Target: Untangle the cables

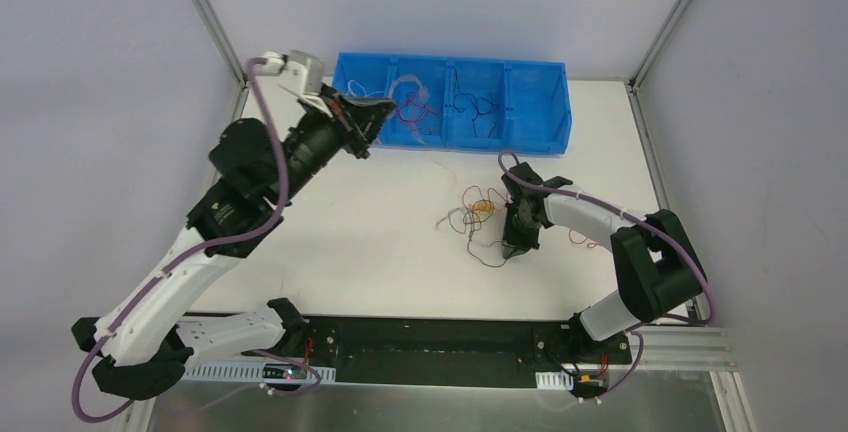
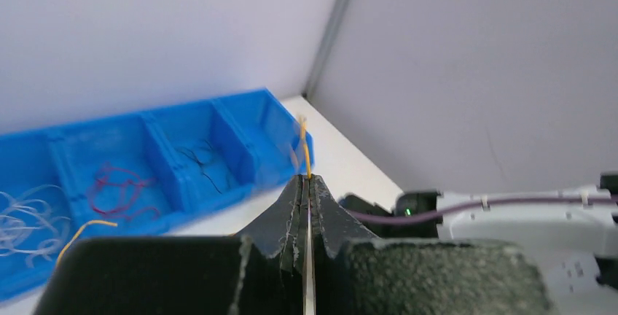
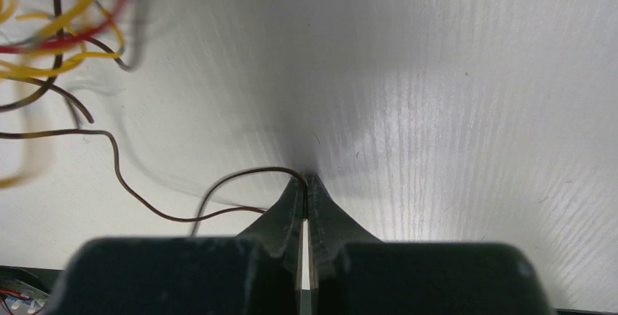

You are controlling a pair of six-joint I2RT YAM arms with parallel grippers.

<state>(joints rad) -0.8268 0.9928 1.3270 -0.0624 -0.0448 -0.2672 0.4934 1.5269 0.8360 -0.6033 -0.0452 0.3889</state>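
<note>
A small tangle of thin cables, orange, red, white and dark, lies on the white table near its middle; it also shows at the top left of the right wrist view. My right gripper is down at the table just right of the tangle and shut on a dark brown cable at its tips. My left gripper is raised over the left end of the blue bin and shut on an orange cable that sticks up from its tips.
The blue bin has several compartments: white strands, red strands and black strands lie in separate ones. A loose red strand lies by the right arm. Grey walls and metal posts enclose the table.
</note>
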